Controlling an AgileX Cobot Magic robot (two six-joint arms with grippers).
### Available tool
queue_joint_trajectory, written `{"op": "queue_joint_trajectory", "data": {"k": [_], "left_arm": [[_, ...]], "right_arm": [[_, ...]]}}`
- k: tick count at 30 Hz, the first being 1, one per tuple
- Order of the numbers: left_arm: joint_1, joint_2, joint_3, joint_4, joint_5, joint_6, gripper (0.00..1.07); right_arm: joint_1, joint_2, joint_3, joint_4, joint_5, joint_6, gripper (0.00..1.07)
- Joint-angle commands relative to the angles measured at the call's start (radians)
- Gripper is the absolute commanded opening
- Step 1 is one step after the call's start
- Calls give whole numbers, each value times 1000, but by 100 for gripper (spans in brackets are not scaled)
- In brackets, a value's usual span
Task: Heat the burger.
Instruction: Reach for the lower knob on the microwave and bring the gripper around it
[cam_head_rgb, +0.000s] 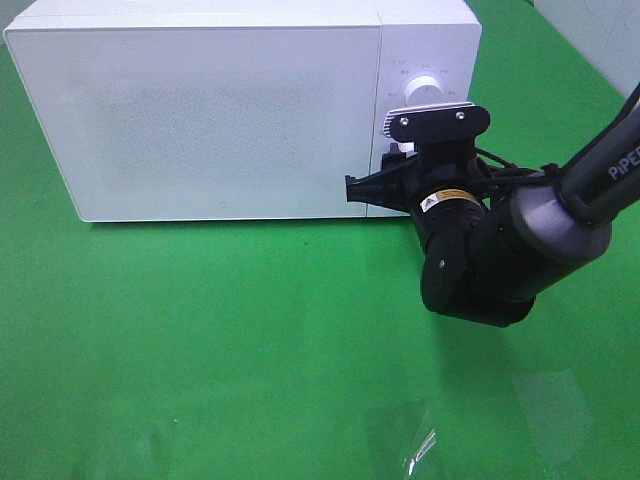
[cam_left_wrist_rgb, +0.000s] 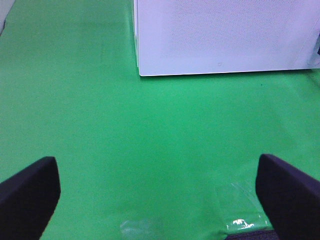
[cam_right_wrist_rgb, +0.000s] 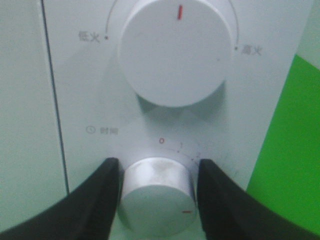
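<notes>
The burger is out of view. The white microwave (cam_head_rgb: 200, 110) stands at the back of the green cloth with its door closed; its lower front corner shows in the left wrist view (cam_left_wrist_rgb: 225, 35). My right gripper (cam_head_rgb: 400, 165) is pressed up to the control panel. In the right wrist view the gripper (cam_right_wrist_rgb: 157, 195) has a black finger against each side of the lower timer knob (cam_right_wrist_rgb: 156, 200), whose red mark points away from the 0. The upper power knob (cam_right_wrist_rgb: 175, 52) sits untouched above it. My left gripper (cam_left_wrist_rgb: 160, 200) hangs open over bare cloth, holding nothing.
A wrinkled clear plastic patch (cam_head_rgb: 415, 440) lies on the green cloth near the front edge, also seen by the left wrist (cam_left_wrist_rgb: 240, 220). The right arm's dark body (cam_head_rgb: 500, 250) reaches in from the right in front of the microwave.
</notes>
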Motion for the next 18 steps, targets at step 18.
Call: {"op": "queue_joint_trajectory", "data": {"k": [18], "left_arm": [[3, -16, 1, -4, -13, 1, 98]], "right_arm": [[-14, 2, -24, -112, -32, 480, 0]]}}
